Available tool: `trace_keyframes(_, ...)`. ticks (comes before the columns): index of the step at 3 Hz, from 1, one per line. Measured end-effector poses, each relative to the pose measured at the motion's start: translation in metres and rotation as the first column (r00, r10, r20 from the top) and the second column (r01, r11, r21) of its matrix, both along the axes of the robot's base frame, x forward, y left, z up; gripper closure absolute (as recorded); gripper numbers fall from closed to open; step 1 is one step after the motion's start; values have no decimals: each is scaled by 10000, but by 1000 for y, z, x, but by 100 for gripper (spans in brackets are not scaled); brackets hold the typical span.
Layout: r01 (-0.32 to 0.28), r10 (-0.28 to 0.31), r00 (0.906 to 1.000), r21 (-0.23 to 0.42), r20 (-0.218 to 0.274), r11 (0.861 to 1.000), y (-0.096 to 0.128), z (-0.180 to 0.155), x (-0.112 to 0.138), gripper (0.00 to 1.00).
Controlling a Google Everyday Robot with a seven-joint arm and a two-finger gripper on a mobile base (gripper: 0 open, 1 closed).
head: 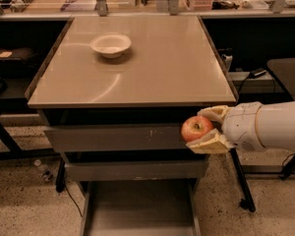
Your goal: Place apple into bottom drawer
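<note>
The apple [196, 128], clamped in the gripper [204, 130], is held above-right of the open drawer [137, 208]; lowering and release are not yet done.

White cylindrical arm [280, 131] comes in from the right edge, roughly horizontal, pointing left. White segmented wrist [242, 128] in line with it. At its tip, right of centre and mid-height, tan padded two-finger gripper [200, 129]: one finger above, one below, clamped on small round red apple [195, 128].
</note>
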State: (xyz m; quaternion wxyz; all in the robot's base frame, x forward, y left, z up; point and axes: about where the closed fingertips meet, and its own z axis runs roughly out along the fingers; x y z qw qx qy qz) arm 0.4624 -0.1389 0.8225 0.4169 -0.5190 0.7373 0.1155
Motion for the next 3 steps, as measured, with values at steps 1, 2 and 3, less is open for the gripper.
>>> trace_keyframes(1, 0, 0, 10000, 0, 0, 10000, 0, 0, 0, 100)
trace_keyframes(2, -44, 46, 9986, 33, -528, 10000, 14, -35, -4, 100)
trace_keyframes(3, -63, 37, 9943, -239, -1065, 9997, 30, -88, -14, 100)
